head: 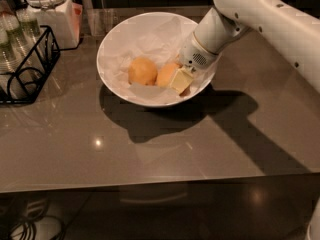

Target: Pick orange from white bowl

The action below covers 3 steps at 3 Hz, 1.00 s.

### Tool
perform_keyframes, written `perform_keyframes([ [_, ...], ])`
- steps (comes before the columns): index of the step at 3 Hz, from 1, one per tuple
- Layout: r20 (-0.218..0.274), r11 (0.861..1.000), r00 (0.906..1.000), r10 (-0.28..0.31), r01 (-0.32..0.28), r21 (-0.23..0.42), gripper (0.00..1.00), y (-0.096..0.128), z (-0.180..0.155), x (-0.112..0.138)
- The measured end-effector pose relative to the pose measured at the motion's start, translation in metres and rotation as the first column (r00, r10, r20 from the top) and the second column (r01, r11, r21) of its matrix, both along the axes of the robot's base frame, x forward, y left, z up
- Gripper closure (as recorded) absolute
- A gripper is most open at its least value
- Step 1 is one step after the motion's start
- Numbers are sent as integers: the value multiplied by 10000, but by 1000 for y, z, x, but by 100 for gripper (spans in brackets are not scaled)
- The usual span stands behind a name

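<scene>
The white bowl (pixel 115 39), lined with crumpled white paper, stands at the back middle of the table. Two orange fruits lie in it side by side. The orange (pixel 142 71), round and dull yellow-orange, is on the left and lies free. Its deeper-orange twin (pixel 165 74) is on the right, partly hidden. My gripper (pixel 179 78) reaches down into the bowl from the right, over the rim. It is right at the twin, with its pale tip in front of that fruit and about a hand's width from the orange.
A white lidded jar (pixel 47 9) stands at the back left. A black wire rack (pixel 27 64) with glasses is at the left edge. My white arm (pixel 270 19) crosses the back right. The table's front edge (pixel 150 184) runs along the bottom.
</scene>
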<state>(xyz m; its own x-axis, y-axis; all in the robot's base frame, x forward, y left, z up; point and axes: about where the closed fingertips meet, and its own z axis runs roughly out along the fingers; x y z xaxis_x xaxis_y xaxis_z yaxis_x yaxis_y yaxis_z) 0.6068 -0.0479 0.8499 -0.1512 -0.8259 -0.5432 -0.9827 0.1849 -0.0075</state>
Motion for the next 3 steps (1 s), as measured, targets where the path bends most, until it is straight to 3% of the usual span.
perform_keyframes([
  [1, 404, 9999, 9992, -36, 30, 142, 93, -3, 13, 0],
  [2, 961, 9986, 9951, 213, -260, 471, 100, 2, 32, 6],
  [3, 1288, 9887, 9895, 654, -817, 1259, 100, 9, 51, 10],
])
